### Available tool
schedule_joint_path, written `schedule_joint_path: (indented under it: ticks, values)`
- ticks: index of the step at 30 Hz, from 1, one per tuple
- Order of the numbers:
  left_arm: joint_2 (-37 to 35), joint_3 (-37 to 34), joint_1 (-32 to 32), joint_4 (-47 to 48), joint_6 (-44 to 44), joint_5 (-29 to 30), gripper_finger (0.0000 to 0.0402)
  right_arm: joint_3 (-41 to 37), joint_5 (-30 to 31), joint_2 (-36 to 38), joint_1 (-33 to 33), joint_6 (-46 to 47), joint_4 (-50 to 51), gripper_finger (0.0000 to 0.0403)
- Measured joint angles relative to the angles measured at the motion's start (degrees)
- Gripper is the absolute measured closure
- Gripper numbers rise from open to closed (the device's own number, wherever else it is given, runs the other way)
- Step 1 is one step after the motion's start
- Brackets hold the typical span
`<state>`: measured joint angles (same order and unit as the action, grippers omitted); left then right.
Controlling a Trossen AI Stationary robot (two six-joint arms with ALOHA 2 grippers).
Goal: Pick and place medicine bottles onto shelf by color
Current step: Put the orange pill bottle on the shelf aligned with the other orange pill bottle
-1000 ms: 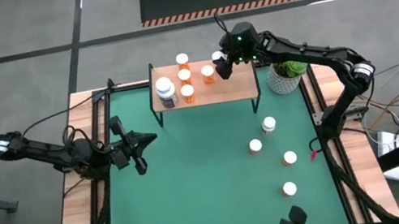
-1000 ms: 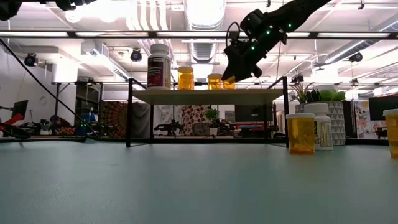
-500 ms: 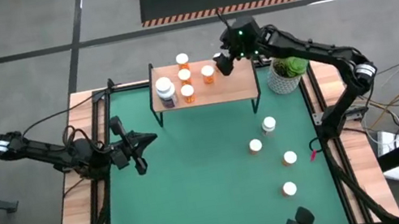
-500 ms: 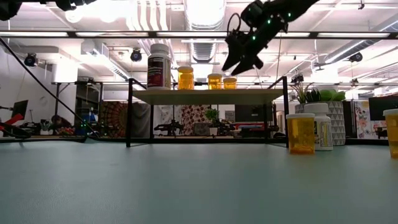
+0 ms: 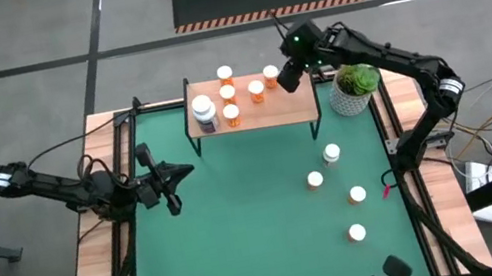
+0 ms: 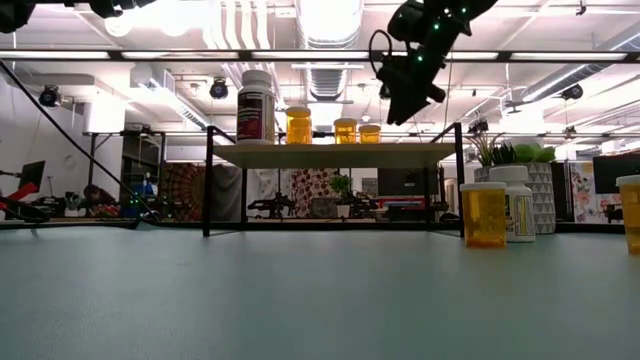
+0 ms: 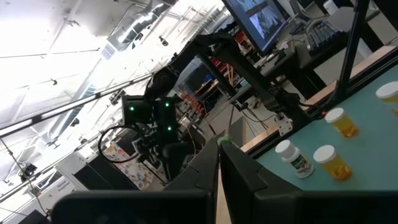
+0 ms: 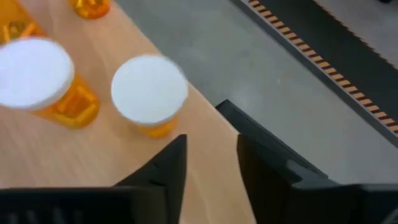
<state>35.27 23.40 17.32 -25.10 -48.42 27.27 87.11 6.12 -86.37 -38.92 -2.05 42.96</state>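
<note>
An orange bottle [image 6: 631, 212] is cut off by the low view's edge. In the right wrist view, two bottles [image 8: 38, 84] are blurred and partly cut off.

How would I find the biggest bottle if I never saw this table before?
Look for the wooden shelf on black legs at the far edge of the green mat. Six bottles stand on it. The big bottle is at the shelf's left end: white with a dark label, taller and fatter than the five little orange ones beside it.
</note>
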Motion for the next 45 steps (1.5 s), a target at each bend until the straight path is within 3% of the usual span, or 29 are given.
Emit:
schedule_joint_path:
  ticks: [9, 13, 20, 26, 33, 45]
  values:
    - [0.21, -0.02, 0.00, 0.00, -0.02, -0.02, 0.0402, -5.16, -0.32, 0.00, 0.05, 0.09, -5.63, 0.0365]
    - [0.24, -0.02, 0.00, -0.02, -0.04, -0.02, 0.0402, -7.50, -4.56, 0.00, 0.29, 0.63, -11.00, 0.0389]
    - [0.21, -0.02, 0.02, -0.20, -0.04, -0.02, 0.0402, -10.88, -5.09, 0.00, 0.70, 1.08, -20.85, 0.0394]
    - [0.21, -0.02, 0.00, -0.16, -0.04, -0.02, 0.0402, -11.11, -5.27, 0.00, 0.83, 1.06, -18.65, 0.0394]
    - [0.21, -0.02, 0.01, -0.14, -0.21, -0.02, 0.0402, -11.74, -6.93, -1.96, 0.95, 1.41, -25.43, 0.0394]
    - [0.32, -0.02, 0.02, -0.04, -0.34, -0.02, 0.0402, -11.12, -7.68, -3.50, 1.19, 1.97, -26.68, 0.0394]
